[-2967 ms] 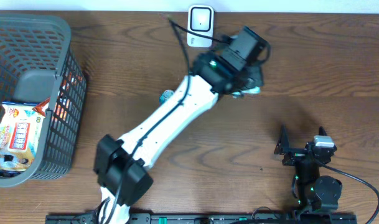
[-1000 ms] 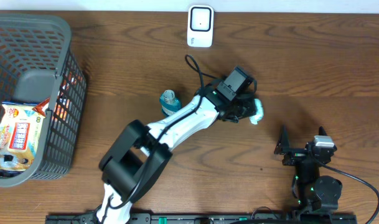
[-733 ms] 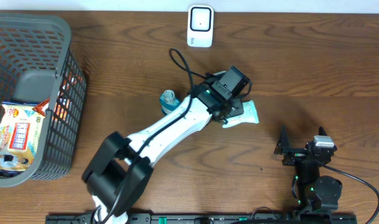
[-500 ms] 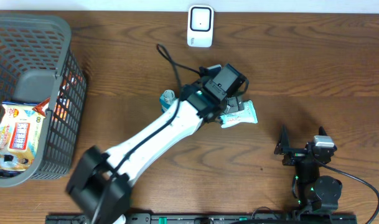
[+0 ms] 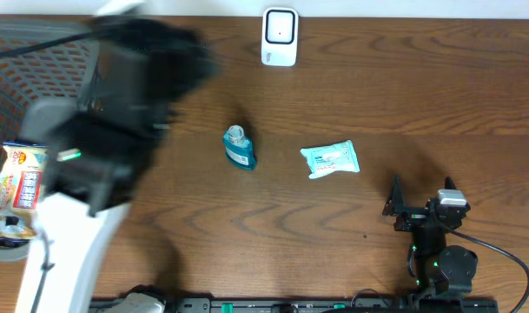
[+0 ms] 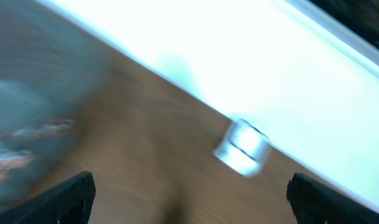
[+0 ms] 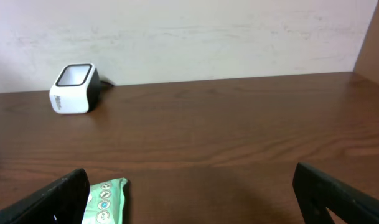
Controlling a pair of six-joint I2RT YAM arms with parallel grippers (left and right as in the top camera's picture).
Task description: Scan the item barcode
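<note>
One scanner (image 5: 280,36) at twelve o'clock, one basket (image 5: 8,87) at nine, one bottle (image 5: 239,147) and one pack (image 5: 330,160) centre. Left pincer (image 6: 189,183) and right pincer (image 7: 190,177) both stand apart.

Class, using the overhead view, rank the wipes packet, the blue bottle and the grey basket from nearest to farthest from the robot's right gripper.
1. Wipes packet: on the table just up and left of the right gripper.
2. Blue bottle: further left, near the table's centre.
3. Grey basket: at the far left edge.
</note>
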